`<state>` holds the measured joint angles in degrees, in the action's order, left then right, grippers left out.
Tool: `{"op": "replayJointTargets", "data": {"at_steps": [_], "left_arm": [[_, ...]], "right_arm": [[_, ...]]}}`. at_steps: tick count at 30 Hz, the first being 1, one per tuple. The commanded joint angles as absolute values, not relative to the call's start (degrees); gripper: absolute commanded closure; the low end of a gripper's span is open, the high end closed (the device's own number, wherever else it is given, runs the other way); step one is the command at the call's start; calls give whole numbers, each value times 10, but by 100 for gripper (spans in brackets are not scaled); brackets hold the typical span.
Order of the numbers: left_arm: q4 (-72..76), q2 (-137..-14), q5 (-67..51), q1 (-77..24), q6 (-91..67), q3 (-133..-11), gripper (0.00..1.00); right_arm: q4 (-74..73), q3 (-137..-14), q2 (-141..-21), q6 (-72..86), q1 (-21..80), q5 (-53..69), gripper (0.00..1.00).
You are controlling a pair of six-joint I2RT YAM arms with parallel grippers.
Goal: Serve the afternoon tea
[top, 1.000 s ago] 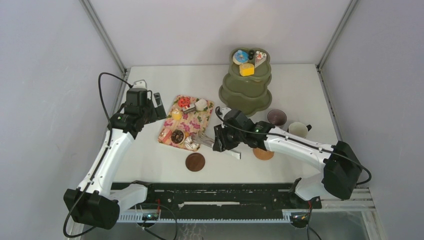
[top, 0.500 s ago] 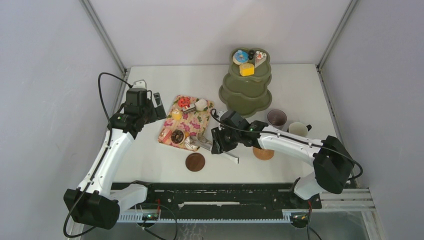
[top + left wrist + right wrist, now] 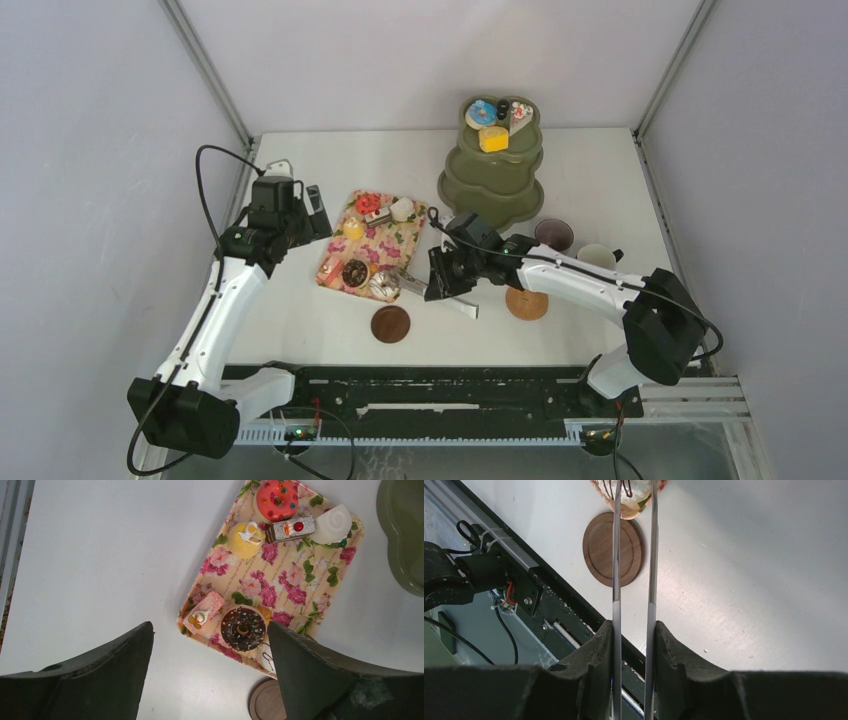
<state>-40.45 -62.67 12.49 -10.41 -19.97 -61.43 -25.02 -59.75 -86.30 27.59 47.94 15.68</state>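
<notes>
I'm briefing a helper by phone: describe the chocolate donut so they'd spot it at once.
Find the floral tray left of the green tiered stand. At the tray's end farthest from that stand, the chocolate donut lies beside a pink cake slice. It's the only dark brown, sprinkled ring; the donut at the other end is red.

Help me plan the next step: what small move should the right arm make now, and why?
Probably squeeze the tongs slightly tighter: the right tool holds them, and their tips straddle the drizzled pastry at the tray's near edge.
</notes>
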Motion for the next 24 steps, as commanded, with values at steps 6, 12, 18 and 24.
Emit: {"op": "replayJointTargets", "data": {"at_steps": [6, 12, 18, 24], "left_arm": [[-392, -612, 134, -100, -198, -621, 11], [-393, -611, 134, -99, -199, -620, 11], [-392, -608, 127, -98, -204, -618, 11], [-387, -613, 119, -98, -207, -622, 11]], "right_arm": [[-219, -625, -811, 294, 450, 183, 100], [-215, -625, -780, 302, 432, 176, 100], [-234, -625, -715, 308, 393, 158, 100], [-272, -624, -631, 313, 325, 97, 100]]}}
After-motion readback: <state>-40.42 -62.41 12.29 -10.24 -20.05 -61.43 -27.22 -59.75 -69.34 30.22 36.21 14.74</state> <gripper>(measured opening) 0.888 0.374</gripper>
